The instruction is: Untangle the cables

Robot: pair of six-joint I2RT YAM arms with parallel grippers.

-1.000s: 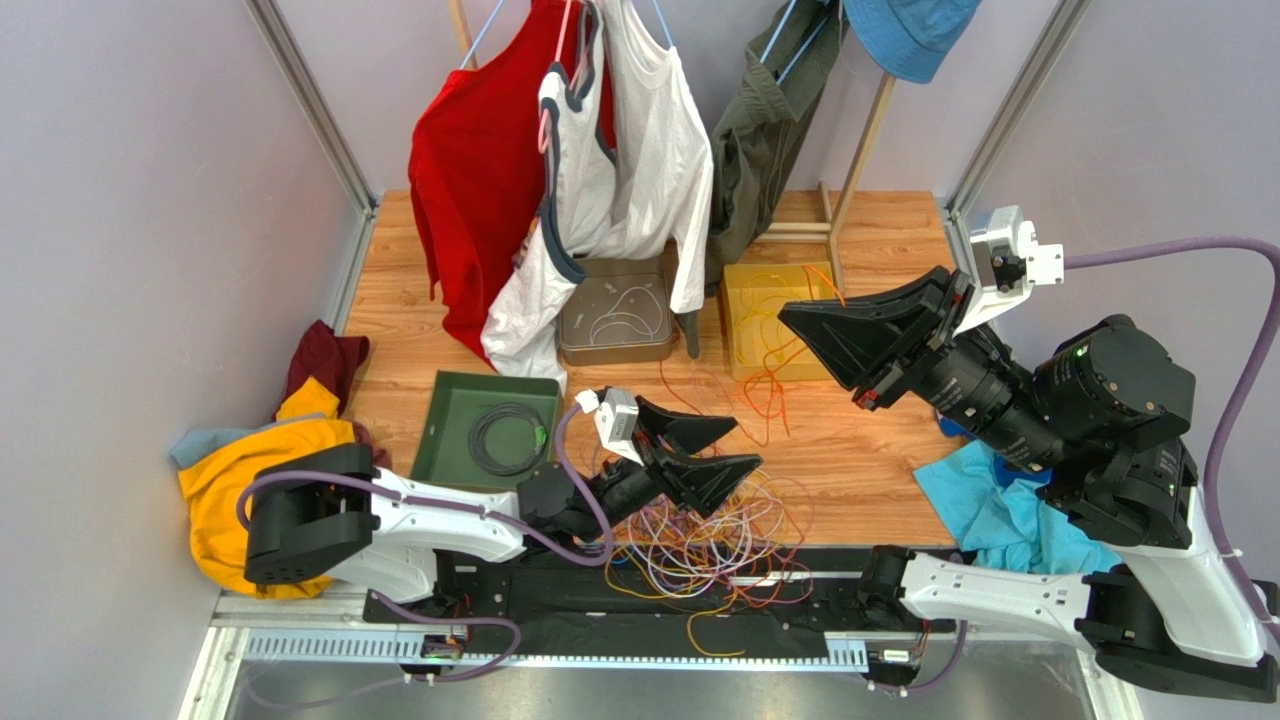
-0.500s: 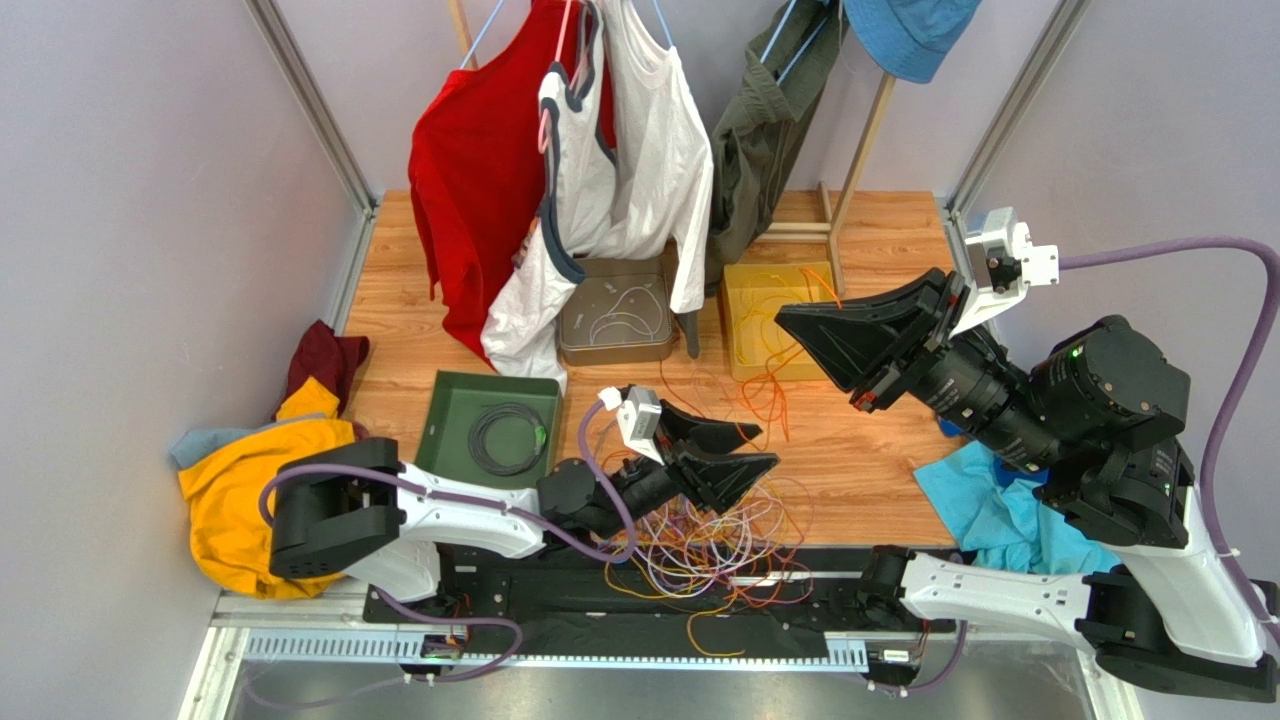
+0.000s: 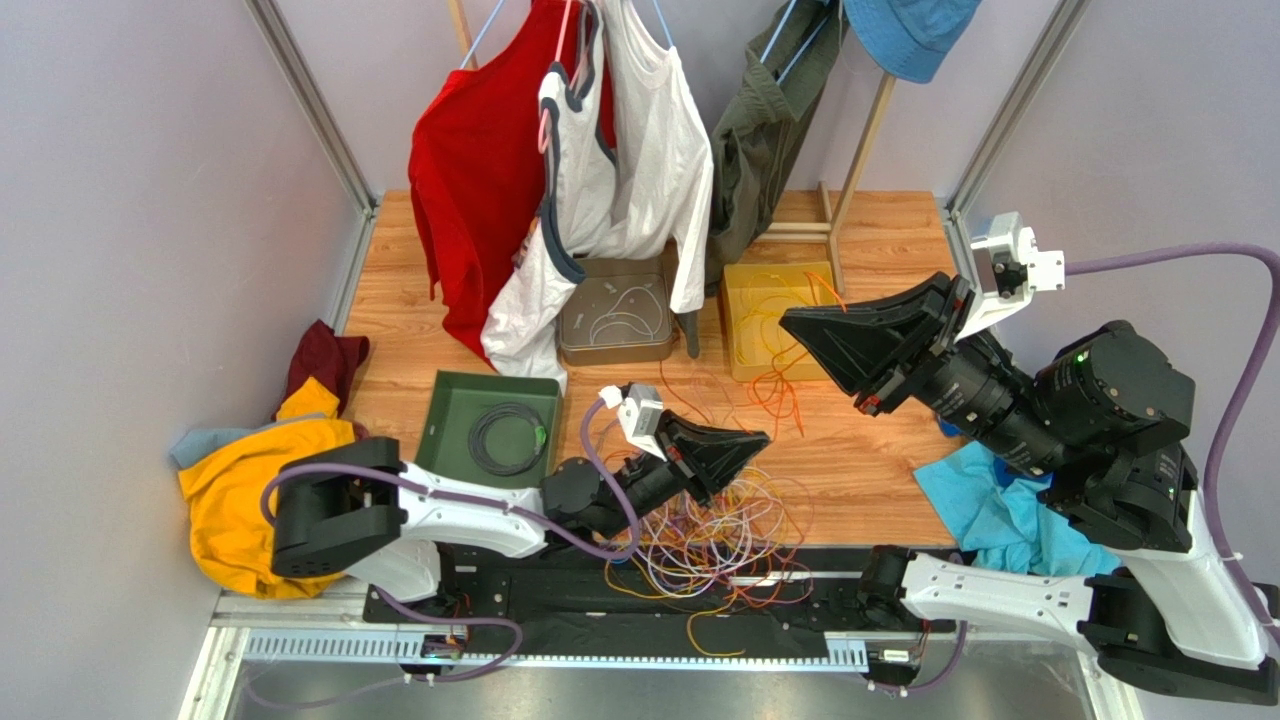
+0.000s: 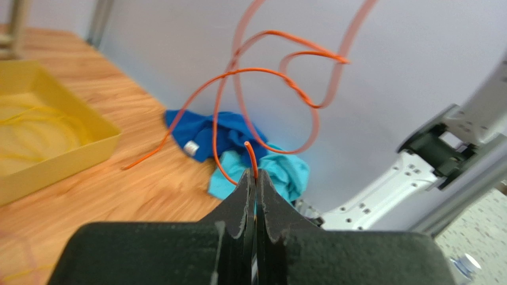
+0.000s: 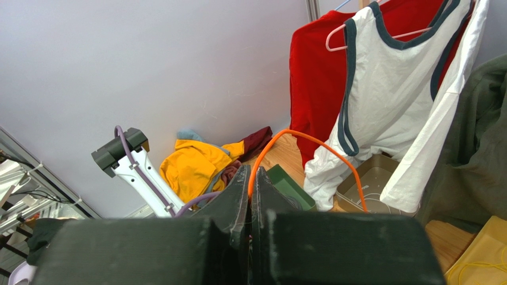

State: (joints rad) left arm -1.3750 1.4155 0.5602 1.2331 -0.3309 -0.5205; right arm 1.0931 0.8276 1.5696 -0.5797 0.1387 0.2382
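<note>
My left claw [image 4: 254, 178] is clenched, its two black fingers pressed flat together on an orange cable [image 4: 262, 74]. A short end pokes up just past the fingertips. The rest climbs away ahead of me, loops in the air and crosses itself, and one run drops to a loose end above the wooden table [image 4: 119, 178] ahead and to the left. Further to that side sits a yellow tray [image 4: 59, 139] with thin yellow wires lying in it. Beyond the fingertips a blue cloth [image 4: 220, 133] and a teal cloth [image 4: 288, 172] lie crumpled by the wall. The cables [image 3: 718, 537], a loose snarl of orange, yellow, purple and white loops, lie under and behind this claw, toward my bases at the near edge of the table. My right claw [image 5: 250, 175] is raised off the table, and from above the yellow tray lies beneath its tip. It is clamped tight as well, grasping an orange wire [image 5: 309, 139] that springs from between the fingertips, arches up and over to the right, and falls in front of a grey-brown tray [image 5: 375, 181]. I cannot tell whether this is the same strand my left claw holds. Beyond the right claw hang a red shirt [image 5: 315, 77] and a white vest [image 5: 393, 101], and a green tray [image 5: 291, 187] shows just past its fingertips.
</note>
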